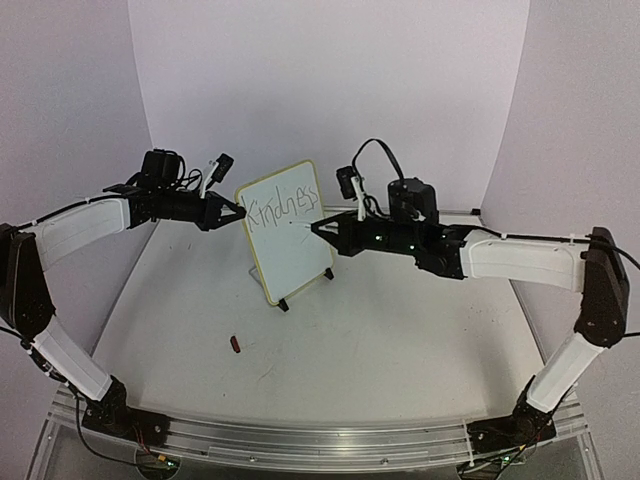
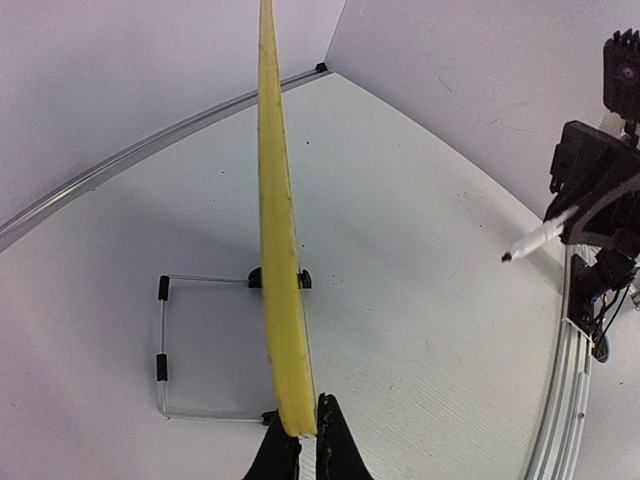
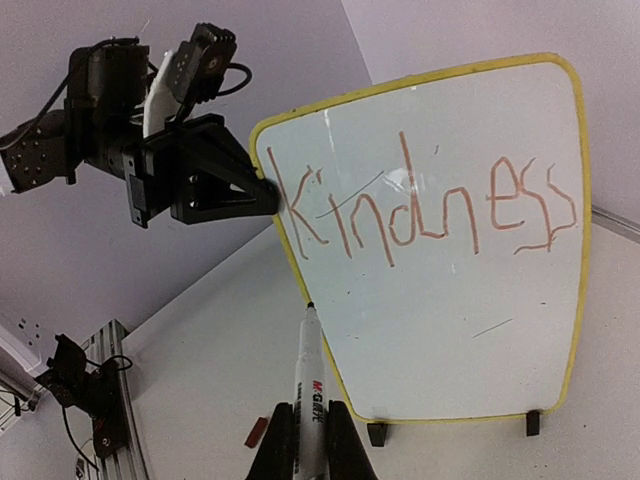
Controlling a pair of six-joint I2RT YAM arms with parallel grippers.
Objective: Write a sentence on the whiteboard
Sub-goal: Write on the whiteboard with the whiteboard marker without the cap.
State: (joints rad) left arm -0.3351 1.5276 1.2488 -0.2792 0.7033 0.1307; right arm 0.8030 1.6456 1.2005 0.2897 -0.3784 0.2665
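White table [image 1: 400, 340] bears yellow-framed whiteboard [image 1: 290, 255], its sentence [image 1: 283, 205] only "Kindness"; left claw [image 1: 241, 213] clamps its edge, right claw [image 1: 314, 228] a marker [image 3: 311, 385].

White table [image 1: 400, 370], pale lilac walls [image 1: 330, 80]

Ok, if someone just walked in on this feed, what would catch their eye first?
The yellow-framed whiteboard standing mid-table, with "Kindness" in reddish ink across its top half and the lower half blank. Next, the left arm's fingers pinching the board's left edge, and the right arm's fingers holding a marker whose tip stops short of the board. A small red object lies on the table in front.
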